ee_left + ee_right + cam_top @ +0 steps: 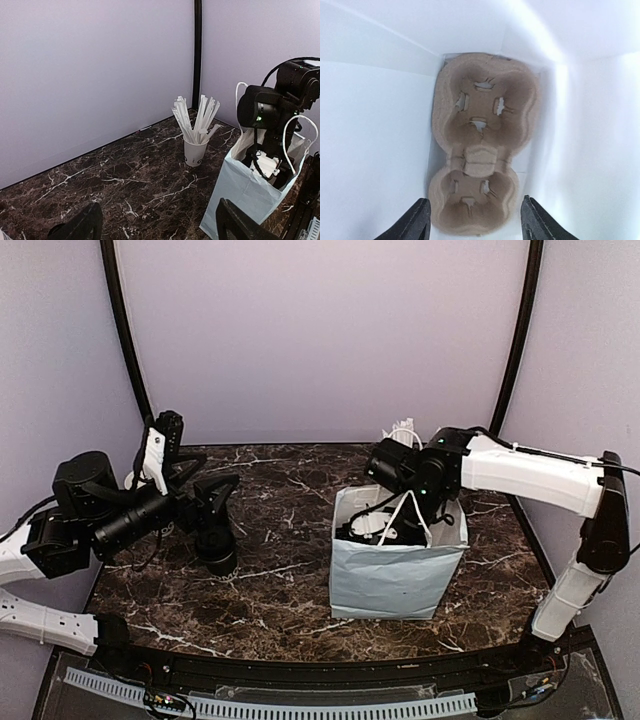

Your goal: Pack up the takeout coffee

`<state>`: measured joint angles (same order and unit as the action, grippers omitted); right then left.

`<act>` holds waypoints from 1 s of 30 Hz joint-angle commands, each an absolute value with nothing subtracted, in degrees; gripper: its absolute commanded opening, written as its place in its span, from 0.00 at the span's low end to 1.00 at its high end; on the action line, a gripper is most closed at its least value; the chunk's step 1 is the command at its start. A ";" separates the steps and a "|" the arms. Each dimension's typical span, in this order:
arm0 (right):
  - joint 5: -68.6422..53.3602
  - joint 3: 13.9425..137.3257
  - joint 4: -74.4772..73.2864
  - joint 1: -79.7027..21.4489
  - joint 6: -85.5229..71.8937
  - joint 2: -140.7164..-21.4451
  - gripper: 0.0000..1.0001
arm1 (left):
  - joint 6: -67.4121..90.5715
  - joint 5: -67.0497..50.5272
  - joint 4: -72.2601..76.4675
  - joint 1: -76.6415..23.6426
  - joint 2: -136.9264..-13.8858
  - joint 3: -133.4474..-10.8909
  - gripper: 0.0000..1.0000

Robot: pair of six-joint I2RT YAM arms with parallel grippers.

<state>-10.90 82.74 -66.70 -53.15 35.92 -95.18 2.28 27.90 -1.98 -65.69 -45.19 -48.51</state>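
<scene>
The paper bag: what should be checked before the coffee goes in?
1. Bag upright, mouth open: ok.
2. Cup carrier flat on the bag's floor, pockets empty: ok.
3. Right fingers open, holding nothing: ok.
4. Right arm out of the bag's mouth: not ok, it reaches inside.
5. Takeout coffee standing on the table, outside the bag: ok; lid tight: cannot tell.
6. Left fingers open: ok.
</scene>
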 commanded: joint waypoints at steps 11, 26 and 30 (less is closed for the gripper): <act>-7.44 100.45 -77.03 -53.53 41.21 -91.53 0.65 | 15.19 24.34 -26.75 -53.97 -53.69 -59.77 0.80; -1.90 118.59 -77.66 -53.53 41.28 -86.48 0.68 | 25.14 8.59 -42.24 -35.09 -65.41 -66.96 0.80; -1.08 121.71 -76.55 -53.50 40.15 -84.67 0.72 | 24.68 5.38 -45.88 -34.20 -70.23 -70.08 0.80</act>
